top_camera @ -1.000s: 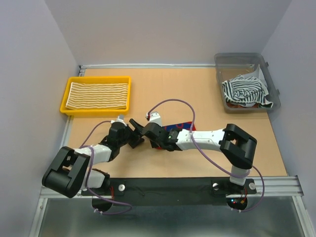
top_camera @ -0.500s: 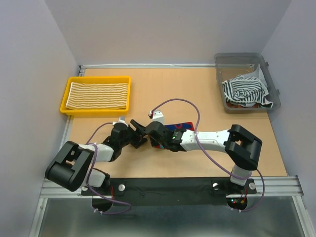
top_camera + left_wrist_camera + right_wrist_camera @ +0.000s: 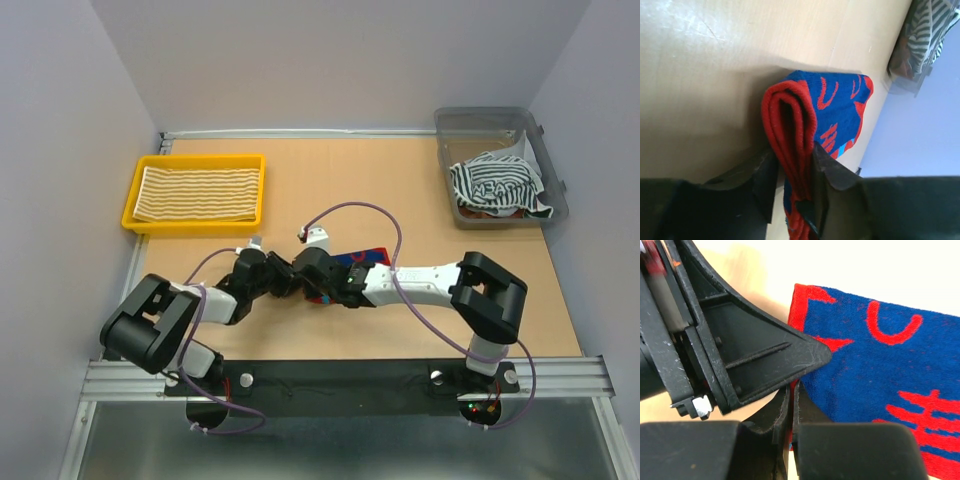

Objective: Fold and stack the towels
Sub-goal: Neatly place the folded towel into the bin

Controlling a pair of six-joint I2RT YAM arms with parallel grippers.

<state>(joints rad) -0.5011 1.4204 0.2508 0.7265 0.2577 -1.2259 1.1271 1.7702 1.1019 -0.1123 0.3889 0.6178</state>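
The red-blue towel (image 3: 840, 100), lying on the table (image 3: 715, 75) ahead of the jaws, is clamped at its folded red edge by the left gripper (image 3: 794, 160), while the right gripper (image 3: 794, 390) is closed at the same end, its hold undiscernible.

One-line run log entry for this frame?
stage: folding red-blue towel | left gripper: clamped on its red folded edge | right gripper: shut at towel edge | yellow tray: striped towel inside
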